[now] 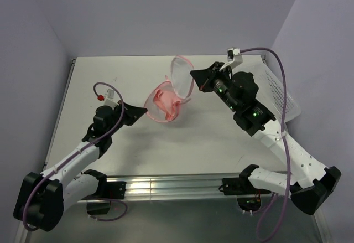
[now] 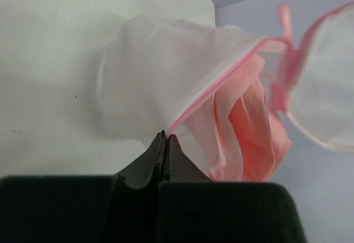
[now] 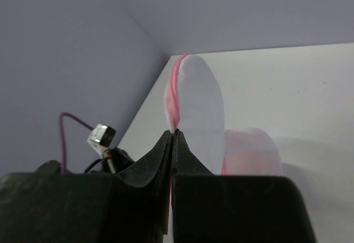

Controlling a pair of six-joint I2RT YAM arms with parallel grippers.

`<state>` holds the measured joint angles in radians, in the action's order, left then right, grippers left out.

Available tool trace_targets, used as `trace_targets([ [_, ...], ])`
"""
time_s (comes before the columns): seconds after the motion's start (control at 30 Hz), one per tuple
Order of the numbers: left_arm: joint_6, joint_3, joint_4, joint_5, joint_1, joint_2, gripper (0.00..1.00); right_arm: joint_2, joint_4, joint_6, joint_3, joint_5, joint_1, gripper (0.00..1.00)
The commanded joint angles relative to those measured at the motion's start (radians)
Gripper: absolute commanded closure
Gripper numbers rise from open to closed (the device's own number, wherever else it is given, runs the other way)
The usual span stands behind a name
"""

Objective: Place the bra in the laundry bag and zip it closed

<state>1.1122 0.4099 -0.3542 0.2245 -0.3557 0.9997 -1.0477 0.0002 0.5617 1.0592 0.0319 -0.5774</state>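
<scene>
The laundry bag (image 1: 160,96), a round white mesh pouch with a pink zipper rim, sits mid-table with its lid flap (image 1: 182,76) lifted open. The light-pink bra (image 1: 165,103) lies bunched inside it, also showing in the left wrist view (image 2: 249,132). My left gripper (image 1: 142,110) is shut on the bag's pink rim at its left side (image 2: 165,135). My right gripper (image 1: 193,76) is shut on the pink edge of the raised lid flap (image 3: 176,131), holding it up. The bag body (image 3: 251,151) shows below it.
A rigid white perforated basket (image 1: 282,96) stands at the right edge of the table behind the right arm. The grey table (image 1: 99,77) has walls close at the back and both sides.
</scene>
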Motion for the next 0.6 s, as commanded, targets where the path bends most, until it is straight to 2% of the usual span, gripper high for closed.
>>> trace_targets([
  [0.0,0.000,0.037,-0.048,0.036,0.008,0.025,1.00,-0.049,-0.183,-0.089,0.114,0.062,-0.067,1.00],
  [0.07,0.006,0.026,-0.074,0.053,0.008,0.051,1.00,-0.107,-0.239,-0.109,0.166,0.075,-0.105,1.00],
  [0.2,0.021,0.006,-0.083,0.073,0.009,0.011,1.00,-0.104,-0.195,-0.115,0.143,0.056,-0.119,1.00],
  [0.33,0.006,0.033,0.044,0.058,0.008,-0.110,1.00,-0.245,-0.246,-0.146,0.162,0.089,-0.102,1.00],
  [0.43,-0.011,0.043,0.115,0.061,0.008,-0.166,1.00,-0.204,-0.169,-0.128,0.133,0.047,-0.098,1.00],
  [0.53,-0.047,0.038,0.169,0.001,0.009,-0.136,1.00,-0.216,-0.158,-0.126,0.172,0.051,-0.113,1.00],
  [0.57,-0.046,0.032,0.155,0.028,0.012,-0.104,1.00,-0.242,-0.175,-0.147,0.195,0.069,-0.110,1.00],
])
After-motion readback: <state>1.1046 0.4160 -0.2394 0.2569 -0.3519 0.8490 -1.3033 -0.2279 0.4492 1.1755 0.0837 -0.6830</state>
